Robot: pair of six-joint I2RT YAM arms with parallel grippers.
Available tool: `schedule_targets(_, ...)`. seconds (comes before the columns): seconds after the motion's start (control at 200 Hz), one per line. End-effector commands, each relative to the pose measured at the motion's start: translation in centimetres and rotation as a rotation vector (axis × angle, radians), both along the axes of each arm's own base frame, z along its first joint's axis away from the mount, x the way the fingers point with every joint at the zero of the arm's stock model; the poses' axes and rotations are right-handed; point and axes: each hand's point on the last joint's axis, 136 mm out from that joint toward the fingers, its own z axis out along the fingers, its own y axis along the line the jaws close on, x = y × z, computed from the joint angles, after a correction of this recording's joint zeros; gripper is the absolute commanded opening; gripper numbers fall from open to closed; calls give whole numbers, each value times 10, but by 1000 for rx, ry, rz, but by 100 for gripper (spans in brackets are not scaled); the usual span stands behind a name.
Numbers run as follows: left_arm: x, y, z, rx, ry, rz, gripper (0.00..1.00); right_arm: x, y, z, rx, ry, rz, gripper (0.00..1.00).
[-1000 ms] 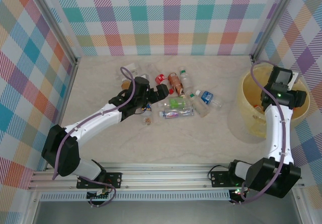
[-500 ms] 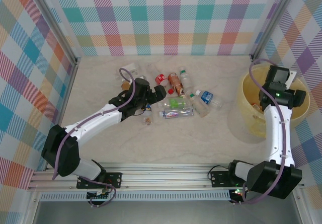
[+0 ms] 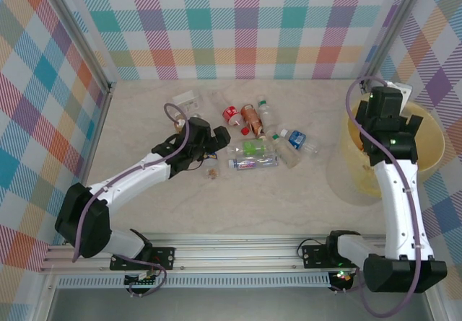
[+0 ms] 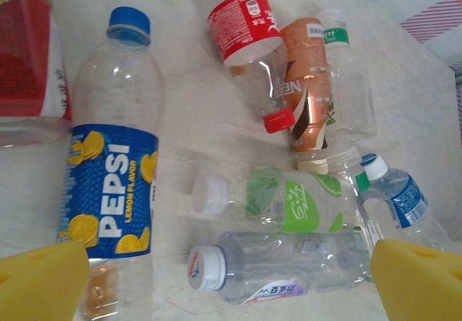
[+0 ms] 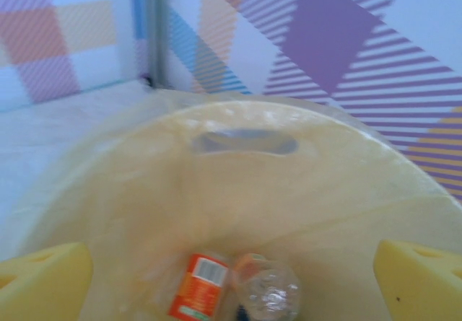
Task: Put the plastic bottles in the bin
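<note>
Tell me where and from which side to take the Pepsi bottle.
Take the Pepsi bottle across its blue label, from straight above. It lies flat, its length running away from the open left gripper, so the jaws would likely close across its width. A red-labelled bottle crowds one side.

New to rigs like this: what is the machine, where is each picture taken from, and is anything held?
Two white robot arms stand at the near edge of a table. One picture looks down on both; the other two come from wrist cameras, where the yellow pads are pincer tips. The left pincer hangs open over loose plastic bottles, a Pepsi bottle among them. The right pincer is open above the pale-yellow bin, where an orange-labelled bottle and a clear bottle lie. Neither holds anything.
</note>
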Motion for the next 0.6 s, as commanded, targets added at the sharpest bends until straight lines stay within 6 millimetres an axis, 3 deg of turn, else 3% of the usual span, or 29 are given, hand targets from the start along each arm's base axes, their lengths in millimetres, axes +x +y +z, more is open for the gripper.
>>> schedule_targets(0.0, -3, 17, 2, -7, -10, 65, 100, 13, 43, 28, 141, -173, 187, 100)
schedule_targets(0.195, -10, 38, -1, 7, -9, 137, 100, 23, 123, 44, 394, -306, 563, 100)
schedule_targets(0.39, -17, 65, -8, 81, 28, 209, 100, 13, 202, 61, 543, -367, 948, 100)
schedule_targets(0.595, -8, 89, -5, 214, 60, 278, 100, 10, 256, 43, 594, -350, 1107, 100)
